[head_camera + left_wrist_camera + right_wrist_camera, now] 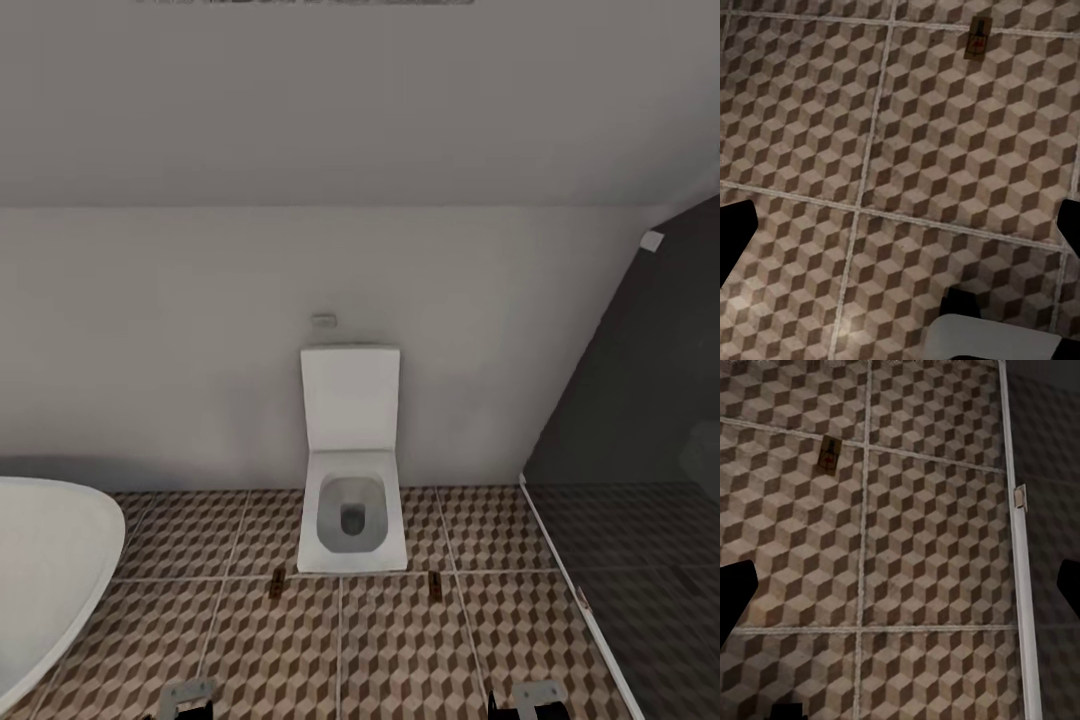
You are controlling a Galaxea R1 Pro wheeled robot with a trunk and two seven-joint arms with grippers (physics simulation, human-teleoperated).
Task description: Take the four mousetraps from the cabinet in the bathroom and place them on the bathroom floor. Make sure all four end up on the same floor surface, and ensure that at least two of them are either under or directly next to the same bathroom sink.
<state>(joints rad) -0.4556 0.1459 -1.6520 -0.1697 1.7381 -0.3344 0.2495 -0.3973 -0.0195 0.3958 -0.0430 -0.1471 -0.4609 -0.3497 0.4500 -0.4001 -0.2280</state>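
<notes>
Two mousetraps lie flat on the bathroom floor, one on each side of the front of a white toilet. The left mousetrap is just beside the toilet's front left corner. The right mousetrap is just beside its front right corner. Each one is a tiny brown wooden slab with thin dark metal bits on top. The left wrist view shows one mousetrap lying on a tile near a grout line, and the right wrist view shows one mousetrap close to a spot where tile lines cross.

The floor has big shiny square tiles with a brown, beige and white cube pattern. The toilet stands against a plain white wall with its lid up. A white bathtub curves in at the left edge of the floor. At the right, a thin white strip runs along the foot of an upright dark glass panel.

The left gripper hangs over bare tiles with its fingers spread wide, holding nothing. The right gripper also hangs over the tiles, fingers spread apart and empty.
</notes>
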